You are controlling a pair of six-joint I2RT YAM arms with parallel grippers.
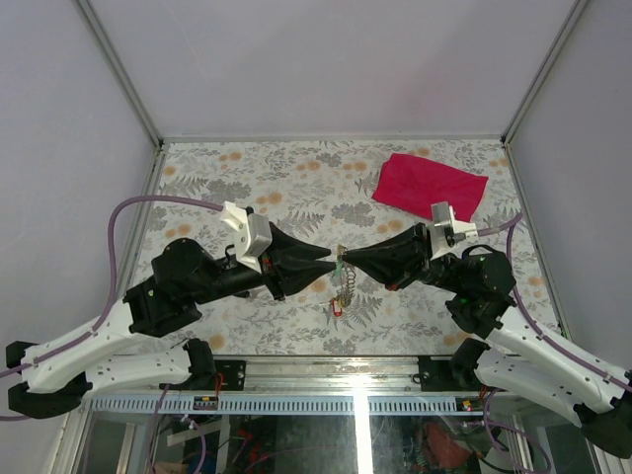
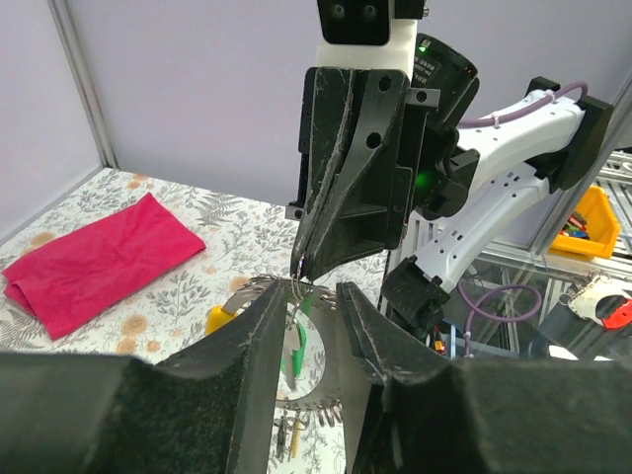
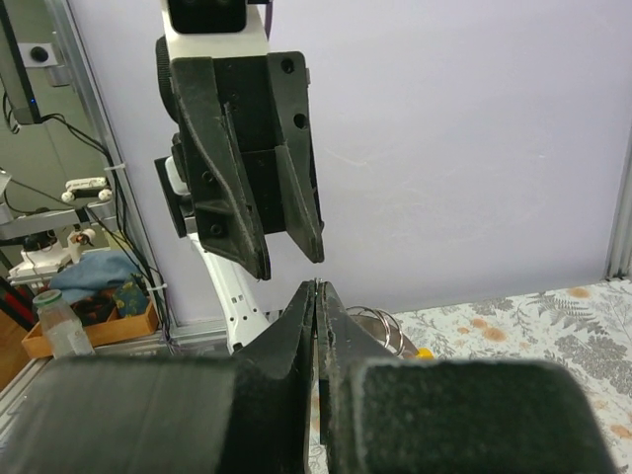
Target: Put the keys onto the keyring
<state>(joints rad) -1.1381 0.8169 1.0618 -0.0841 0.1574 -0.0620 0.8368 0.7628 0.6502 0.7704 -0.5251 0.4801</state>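
The keyring (image 1: 348,279) hangs in the air above the middle of the table (image 1: 247,178), between the two pincer tips. The right pincer (image 1: 349,259) is closed tight on its thin wire loop. The left pincer (image 1: 332,267) faces it with its jaws parted around the loop, gripping nothing.

The long axis runs downward from the pinch: loop on top, chain-like strand below, and a red-tagged key (image 1: 337,307) at the low end, which lies toward the near edge in the top view. Whether that key touches the table I cannot tell. From the left wrist, a green tag (image 2: 296,346) and a yellow tag (image 2: 219,318) dangle beneath the loop.

I judge the bundle light, stiff at the wire but floppy along the strand, so it would swing and twist freely. The metal looks smooth and thin, likely to slip or rotate in a pinch. The best hold seems to be the loop itself, close beside the right pincer's grip, leaving the tags hanging free.
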